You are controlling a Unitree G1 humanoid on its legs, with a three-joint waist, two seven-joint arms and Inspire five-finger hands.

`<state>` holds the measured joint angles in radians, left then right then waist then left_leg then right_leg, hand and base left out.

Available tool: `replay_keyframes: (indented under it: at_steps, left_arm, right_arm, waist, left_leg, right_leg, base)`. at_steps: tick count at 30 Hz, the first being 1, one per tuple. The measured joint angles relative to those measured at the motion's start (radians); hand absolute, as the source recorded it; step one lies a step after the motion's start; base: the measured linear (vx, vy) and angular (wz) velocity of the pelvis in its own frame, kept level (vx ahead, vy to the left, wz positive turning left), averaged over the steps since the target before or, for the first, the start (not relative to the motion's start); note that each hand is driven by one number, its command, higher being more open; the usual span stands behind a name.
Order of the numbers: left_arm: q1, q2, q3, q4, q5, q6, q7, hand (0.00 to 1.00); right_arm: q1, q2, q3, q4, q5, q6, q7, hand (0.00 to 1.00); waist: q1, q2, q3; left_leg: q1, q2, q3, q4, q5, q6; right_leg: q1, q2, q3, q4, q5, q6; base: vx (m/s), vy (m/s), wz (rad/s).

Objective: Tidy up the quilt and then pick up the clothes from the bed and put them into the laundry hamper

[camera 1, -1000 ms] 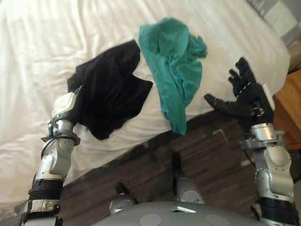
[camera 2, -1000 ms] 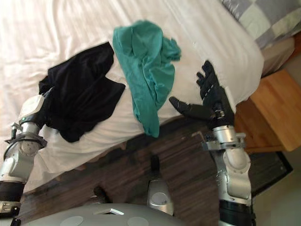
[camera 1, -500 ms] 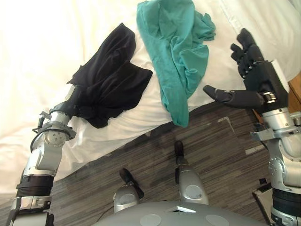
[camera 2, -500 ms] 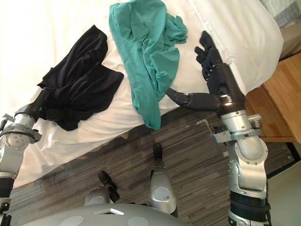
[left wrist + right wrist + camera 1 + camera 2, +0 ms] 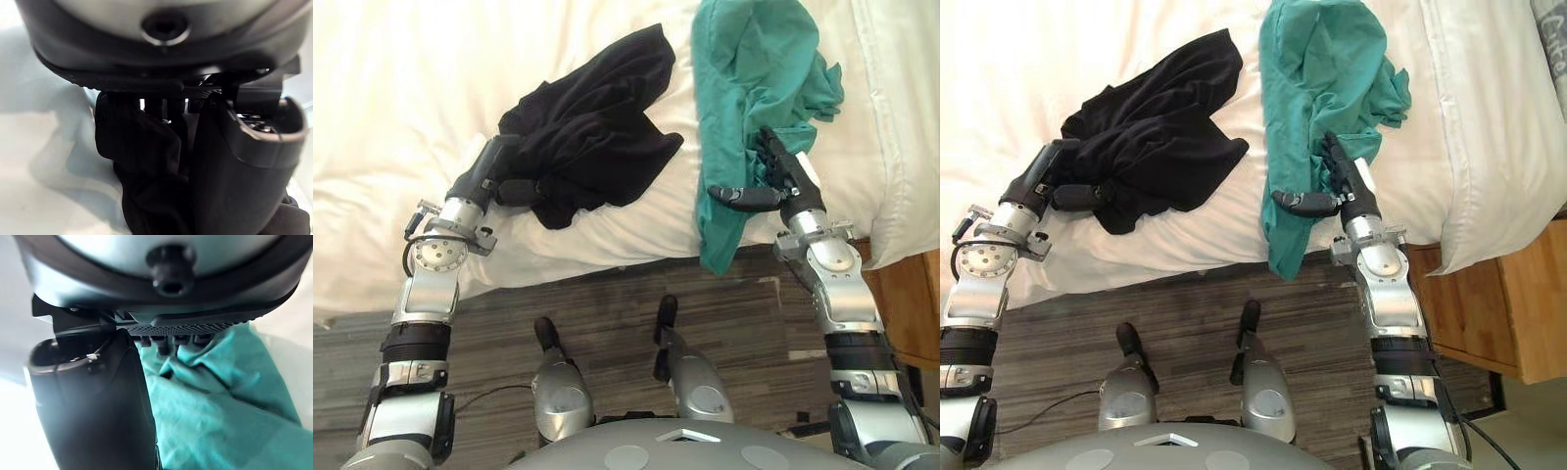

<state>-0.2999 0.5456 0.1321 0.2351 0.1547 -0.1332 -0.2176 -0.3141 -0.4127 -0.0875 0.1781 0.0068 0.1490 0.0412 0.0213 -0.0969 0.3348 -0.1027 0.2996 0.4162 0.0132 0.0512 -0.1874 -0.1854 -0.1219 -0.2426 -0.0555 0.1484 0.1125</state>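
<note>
A crumpled black garment (image 5: pixel 597 137) lies on the white quilt (image 5: pixel 401 78) near the bed's front edge. My left hand (image 5: pixel 489 174) reaches into its near left corner. In the left wrist view the black cloth (image 5: pixel 146 161) is bunched between the curled fingers and the thumb. To the right, a teal garment (image 5: pixel 754 69) drapes over the bed's edge toward the floor. My right hand (image 5: pixel 785 181) rests on it, fingers straight and thumb spread out to the side; the teal cloth (image 5: pixel 225 401) shows just past those fingers.
A wooden nightstand (image 5: pixel 1518 313) stands to the right of the bed. Dark wood flooring (image 5: pixel 607 294) runs along the bed's front edge. The quilt hangs over the bed's right corner (image 5: pixel 1489 196).
My left hand's fingers have curled onto the black garment and bunched it. My right hand has moved from beside the bed onto the teal garment. The camera's view has shifted.
</note>
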Motion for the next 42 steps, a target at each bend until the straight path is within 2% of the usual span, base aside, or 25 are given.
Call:
replay_keyframes:
  at_steps: [1,2,4,6,8,11,13,16,19,21,24,25,27,30,33,34,35,38,40,42]
  left_arm:
    - [-0.010,0.000,-0.001,0.001,-0.001,-0.001,-0.002,0.00]
    - [-0.025,0.000,-0.006,0.001,-0.005,-0.002,-0.002,0.00]
    - [-0.062,-0.002,-0.021,0.003,-0.006,-0.002,0.002,0.00]
    - [-0.097,-0.003,-0.043,0.017,-0.032,-0.002,0.015,0.00]
    - [-0.139,-0.010,-0.065,0.036,-0.071,-0.003,0.035,0.00]
    - [-0.172,-0.012,-0.086,0.057,-0.123,-0.006,0.046,0.00]
    - [-0.178,-0.015,-0.088,0.067,-0.134,-0.021,0.050,0.00]
    - [-0.175,-0.043,-0.111,0.074,-0.149,-0.019,0.105,0.00]
    - [-0.156,-0.078,-0.127,0.080,-0.148,-0.007,0.163,0.00]
    - [-0.121,-0.112,-0.131,0.079,-0.144,0.020,0.230,0.00]
    - [-0.027,-0.178,-0.164,0.067,-0.143,0.072,0.331,0.00]
    - [-0.002,-0.192,-0.173,0.067,-0.143,0.080,0.349,0.00]
    - [0.064,-0.238,-0.203,0.064,-0.143,0.098,0.391,0.00]
    - [0.204,-0.343,-0.216,0.059,-0.164,0.088,0.447,0.00]
    - [0.292,-0.407,-0.214,0.084,-0.307,0.034,0.450,0.00]
    - [0.337,-0.431,-0.211,0.093,-0.378,0.008,0.430,0.00]
    - [0.374,-0.447,-0.209,0.097,-0.438,-0.009,0.407,0.00]
    - [0.450,-0.489,-0.184,0.122,-0.511,-0.035,0.367,0.00]
    - [0.508,-0.510,-0.168,0.123,-0.572,-0.037,0.338,0.00]
    - [0.546,-0.518,-0.155,0.122,-0.632,-0.037,0.303,0.00]
  right_arm:
    - [-0.014,-0.002,-0.001,0.024,0.000,0.000,-0.017,1.00]
    - [-0.045,-0.009,-0.005,0.071,0.000,0.000,-0.045,0.00]
    - [-0.107,-0.023,-0.008,0.163,-0.010,0.002,-0.069,0.00]
    - [-0.173,-0.041,-0.008,0.262,-0.091,0.008,-0.054,0.00]
    - [-0.249,-0.085,0.003,0.363,-0.190,0.011,0.012,0.00]
    - [-0.297,-0.127,0.002,0.446,-0.195,0.014,0.099,0.00]
    - [-0.304,-0.128,0.000,0.465,-0.194,0.013,0.104,0.00]
    - [-0.308,-0.107,-0.002,0.525,-0.180,-0.003,0.101,0.00]
    - [-0.267,-0.059,-0.001,0.561,-0.071,-0.060,0.076,0.00]
    - [-0.177,0.006,0.004,0.560,0.050,-0.140,0.048,0.00]
    - [-0.011,0.106,0.078,0.521,0.219,-0.248,0.031,0.00]
    - [0.028,0.125,0.103,0.504,0.251,-0.267,0.031,0.00]
    - [0.144,0.180,0.169,0.456,0.361,-0.308,0.045,0.00]
    - [0.330,0.302,0.254,0.395,0.557,-0.373,0.134,0.00]
    - [0.409,0.348,0.291,0.393,0.590,-0.384,0.216,0.00]
    - [0.434,0.354,0.307,0.391,0.589,-0.384,0.245,0.00]
    - [0.462,0.360,0.312,0.365,0.589,-0.383,0.264,0.00]
    - [0.508,0.358,0.308,0.271,0.583,-0.384,0.300,0.00]
    - [0.516,0.355,0.291,0.217,0.554,-0.384,0.304,0.00]
    - [0.528,0.348,0.267,0.175,0.548,-0.382,0.302,0.00]
  waist:
    - [0.002,-0.007,0.001]
    - [0.003,-0.018,0.004]
    - [0.009,-0.029,0.010]
    - [0.020,-0.039,0.016]
    - [0.038,-0.047,0.027]
    - [0.057,-0.061,0.032]
    - [0.059,-0.069,0.036]
    - [0.062,-0.076,0.035]
    - [0.060,-0.078,0.033]
    - [0.055,-0.083,0.015]
    - [0.030,-0.082,-0.067]
    - [0.027,-0.080,-0.088]
    - [0.017,-0.066,-0.128]
    - [-0.003,0.000,-0.177]
    - [-0.020,0.040,-0.194]
    - [-0.023,0.052,-0.202]
    - [-0.024,0.057,-0.206]
    - [-0.031,0.080,-0.216]
    - [-0.041,0.090,-0.221]
    - [-0.045,0.093,-0.220]
  left_leg:
    - [-0.003,0.001,-0.004,0.002,0.000,0.000]
    - [-0.013,0.003,-0.015,0.003,0.001,-0.001]
    - [-0.027,0.004,-0.030,0.003,0.007,-0.003]
    - [-0.039,0.007,-0.039,-0.002,0.016,-0.004]
    - [-0.045,0.009,-0.044,-0.014,0.030,-0.006]
    - [-0.041,0.012,-0.053,-0.031,0.044,-0.008]
    - [-0.033,0.013,-0.055,-0.037,0.049,-0.009]
    - [-0.016,0.014,-0.058,-0.037,0.049,-0.009]
    - [0.014,0.019,-0.051,-0.037,0.049,-0.009]
    - [0.048,0.023,-0.034,-0.038,0.049,-0.009]
    - [0.084,0.023,-0.011,-0.042,0.049,-0.009]
    - [0.092,0.023,-0.005,-0.045,0.048,-0.009]
    - [0.130,0.023,0.014,-0.055,0.042,-0.008]
    - [0.186,0.018,0.054,-0.059,0.012,-0.014]
    - [0.215,0.004,0.057,-0.049,-0.004,0.007]
    - [0.213,-0.001,0.057,-0.017,-0.021,0.029]
    - [0.193,-0.004,0.057,0.040,-0.040,0.048]
    - [0.118,0.000,0.055,0.147,-0.053,0.063]
    - [0.055,-0.004,0.059,0.195,-0.028,0.107]
    - [0.021,-0.027,0.082,0.177,0.024,0.184]
  right_leg:
    - [0.000,0.001,-0.003,0.000,0.000,0.000]
    - [0.000,0.001,-0.011,0.000,-0.002,-0.003]
    - [-0.005,0.001,-0.021,0.001,-0.004,-0.006]
    - [-0.014,0.004,-0.026,0.003,-0.007,-0.010]
    - [-0.025,0.008,-0.027,0.008,-0.007,-0.011]
    - [-0.031,0.013,-0.032,0.023,-0.011,-0.017]
    - [-0.031,0.013,-0.032,0.033,-0.012,-0.019]
    - [-0.016,0.013,-0.031,0.036,-0.015,-0.022]
    - [0.011,0.019,-0.028,0.035,-0.019,-0.027]
    - [0.038,0.024,-0.022,0.035,-0.028,-0.029]
    - [0.071,0.024,-0.019,0.033,-0.043,-0.024]
    - [0.077,0.024,-0.019,0.032,-0.047,-0.025]
    - [0.108,0.026,-0.017,0.032,-0.058,-0.020]
    - [0.155,0.021,-0.009,0.030,-0.074,-0.011]
    - [0.203,-0.001,-0.027,0.030,-0.094,0.014]
    - [0.225,-0.017,-0.045,0.037,-0.110,0.018]
    - [0.248,-0.033,-0.070,0.039,-0.118,0.025]
    - [0.273,-0.063,-0.154,0.068,-0.142,0.034]
    - [0.297,-0.083,-0.254,0.095,-0.166,0.026]
    - [0.332,-0.095,-0.361,0.109,-0.190,0.016]
  base:
    - [-0.03,0.000,0.16]
    - [-0.03,0.001,0.16]
    - [-0.05,0.005,0.21]
    - [-0.05,0.001,0.14]
    - [-0.03,-0.008,0.03]
    - [-0.01,-0.001,0.05]
    - [0.01,0.008,0.04]
    - [0.00,0.014,0.03]
    - [0.01,0.007,-0.05]
    - [0.02,0.002,-0.09]
    - [0.06,-0.002,-0.04]
    - [0.10,-0.005,-0.03]
    - [0.07,0.003,-0.02]
    - [0.04,0.031,-0.06]
    - [0.04,0.031,0.21]
    - [0.05,0.036,0.51]
    - [0.05,0.037,0.60]
    - [0.04,0.032,0.92]
    - [0.03,0.021,1.41]
    - [0.00,0.019,1.52]
